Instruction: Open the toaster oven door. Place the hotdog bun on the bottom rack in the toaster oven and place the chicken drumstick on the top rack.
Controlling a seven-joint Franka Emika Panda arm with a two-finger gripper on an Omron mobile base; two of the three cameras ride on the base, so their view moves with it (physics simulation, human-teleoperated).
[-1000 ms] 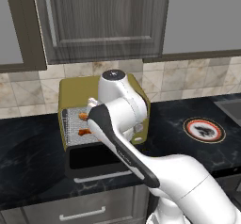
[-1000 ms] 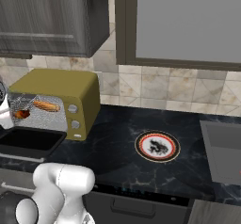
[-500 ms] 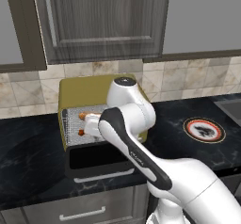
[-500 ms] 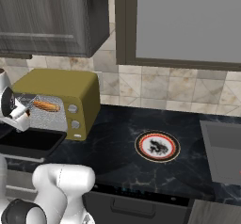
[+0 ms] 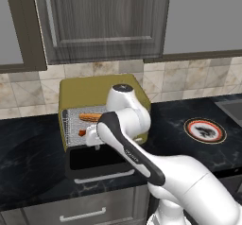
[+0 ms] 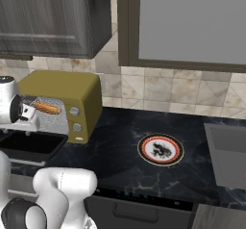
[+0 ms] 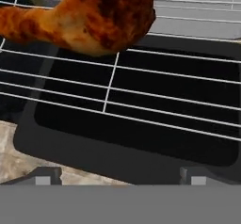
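The mustard toaster oven (image 5: pixel 101 89) stands on the counter with its dark glass door (image 5: pixel 97 162) folded down flat. Inside, the long orange-tan hotdog bun (image 5: pixel 92 117) lies low in the cavity, and it also shows in the right base view (image 6: pixel 46 108). The reddish-brown chicken drumstick (image 5: pixel 82 133) sits higher and to the left. In the hand view the chicken drumstick (image 7: pixel 89 16) rests on a wire rack (image 7: pixel 155 100) over the dark door glass. My gripper (image 7: pixel 120 177) is open and empty, just short of the drumstick, at the oven mouth (image 5: pixel 96 135).
A round plate with a red rim (image 5: pixel 204 130) lies on the black marble counter to the oven's right. A sink edge (image 6: pixel 226 151) is at the far right. Grey wall cabinets (image 5: pixel 101 21) hang above, and white knobs (image 6: pixel 73 118) line the oven's right front.
The arm's wrist has swung a little to the right and down in front of the oven. The jaws stay open, and the bun and drumstick have not moved.
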